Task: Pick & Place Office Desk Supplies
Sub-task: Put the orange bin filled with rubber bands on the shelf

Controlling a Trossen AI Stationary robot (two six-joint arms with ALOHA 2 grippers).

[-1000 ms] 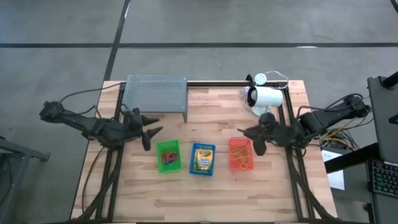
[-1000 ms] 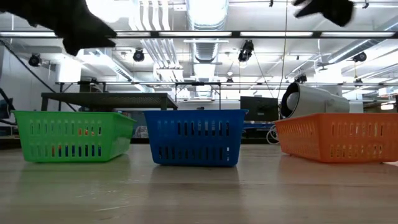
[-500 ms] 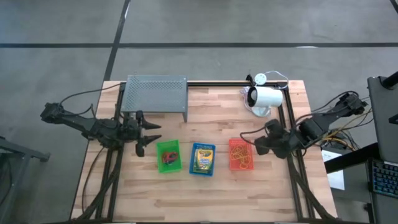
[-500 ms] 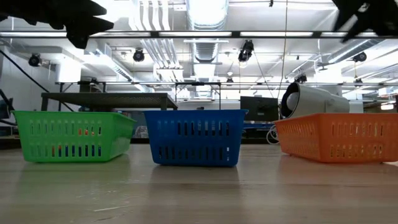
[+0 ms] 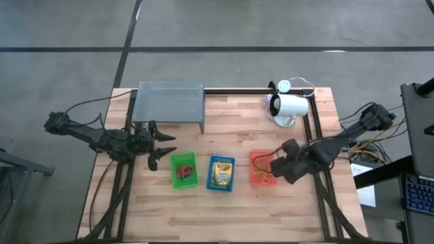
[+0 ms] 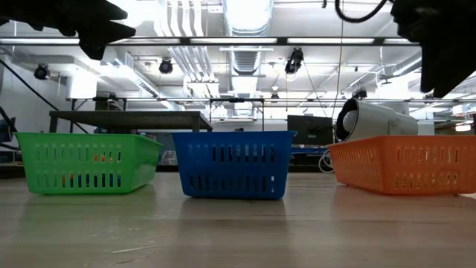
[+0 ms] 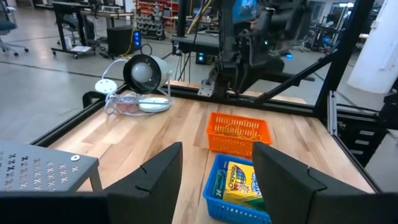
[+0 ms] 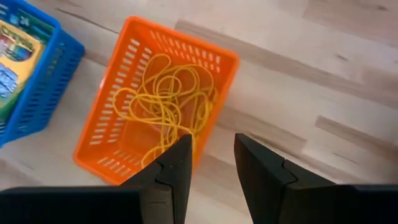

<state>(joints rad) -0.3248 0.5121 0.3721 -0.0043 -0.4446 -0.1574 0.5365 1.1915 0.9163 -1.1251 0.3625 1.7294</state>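
Three small baskets stand in a row on the wooden table. The green basket (image 5: 182, 169) holds red and blue elastic loops (image 5: 183, 173). The blue basket (image 5: 220, 174) holds a yellow-green crayon box (image 7: 241, 180). The orange basket (image 8: 158, 102) holds thin yellow rubber bands (image 8: 166, 106). My right gripper (image 8: 212, 169) is open and hangs above the orange basket's right edge (image 5: 277, 167), fingers pointing down. My left gripper (image 5: 160, 145) is open, in the air just left of the green basket, pointing toward the table's right.
A grey perforated metal rack (image 5: 170, 103) stands at the far left of the table. A white cylindrical lamp-like device (image 5: 290, 107) with its cable sits at the far right corner. Bare wood lies along the near edge (image 5: 224, 217) in front of the baskets.
My right gripper has swung from beside the lamp toward the near edge, ending over the orange basket's right edge. It has also come lower and tipped its fingers downward. My left gripper moved slightly toward the near edge, then kept still.
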